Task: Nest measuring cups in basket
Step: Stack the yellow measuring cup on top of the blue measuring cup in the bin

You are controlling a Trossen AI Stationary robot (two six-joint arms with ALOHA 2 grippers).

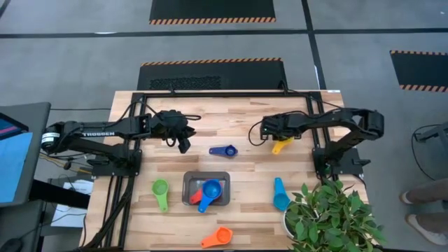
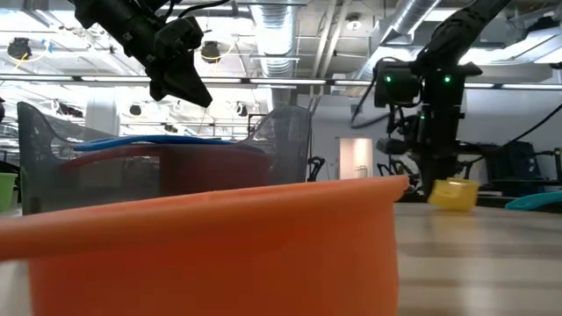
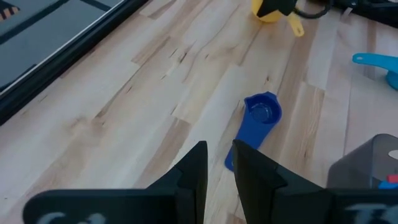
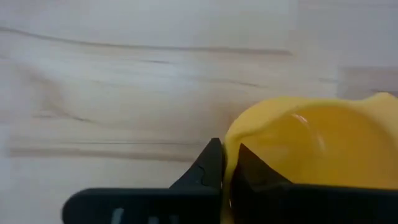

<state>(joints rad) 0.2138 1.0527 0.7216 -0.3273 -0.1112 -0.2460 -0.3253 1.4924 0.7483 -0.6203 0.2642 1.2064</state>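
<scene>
The dark grey basket (image 1: 187,197) sits near the table's front middle, with a red cup (image 1: 197,196) and a blue cup (image 1: 210,191) lying in it. The dark blue cup (image 1: 222,150), green cup (image 1: 160,190), light blue cup (image 1: 280,196) and orange cup (image 1: 217,238) lie loose on the table. My right gripper (image 1: 278,140) is shut on the yellow cup (image 1: 282,145). My left gripper (image 1: 183,145) hangs raised, left of the dark blue cup (image 3: 261,115). Its fingers (image 3: 217,163) are a narrow gap apart and hold nothing. My right gripper (image 4: 225,163) pinches the yellow cup's bowl rim (image 4: 231,146). One finger (image 4: 249,167) is inside the bowl and the other finger (image 4: 208,163) is outside. It comes from above, pointing down. The cup (image 2: 454,193) stays upright, at or just above the tabletop.
A potted plant (image 1: 329,217) stands at the table's near right corner, next to the light blue cup. The orange cup (image 2: 202,237) fills the low view's foreground, with the basket (image 2: 158,149) behind it. Bare wood lies along the far edge between the arms.
</scene>
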